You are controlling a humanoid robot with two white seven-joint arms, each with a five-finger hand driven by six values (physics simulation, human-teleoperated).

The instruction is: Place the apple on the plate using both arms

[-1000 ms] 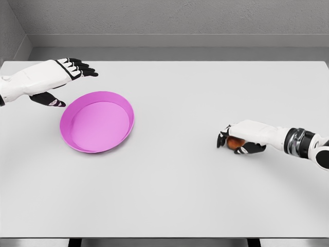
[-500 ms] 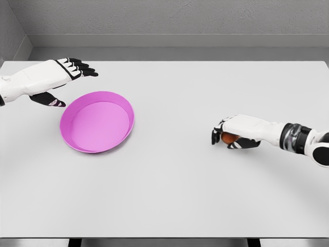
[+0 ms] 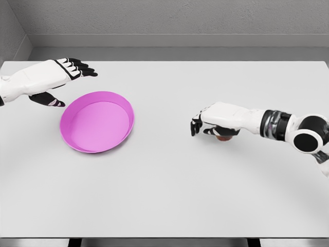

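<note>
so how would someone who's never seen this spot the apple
Start at the white table and look right of the pink plate. The right hand is shut on the apple: a small reddish round peeking out under the palm, the only red thing.

You saw the apple (image 3: pixel 224 136), reddish and mostly hidden, tucked under the right hand (image 3: pixel 216 122), only its lower edge showing just above the worktop (image 3: pixel 169 185). The plate (image 3: pixel 97 122) was a shallow, round magenta dish with a raised rim, lying flat and empty, well apart to the apple's left.
</note>
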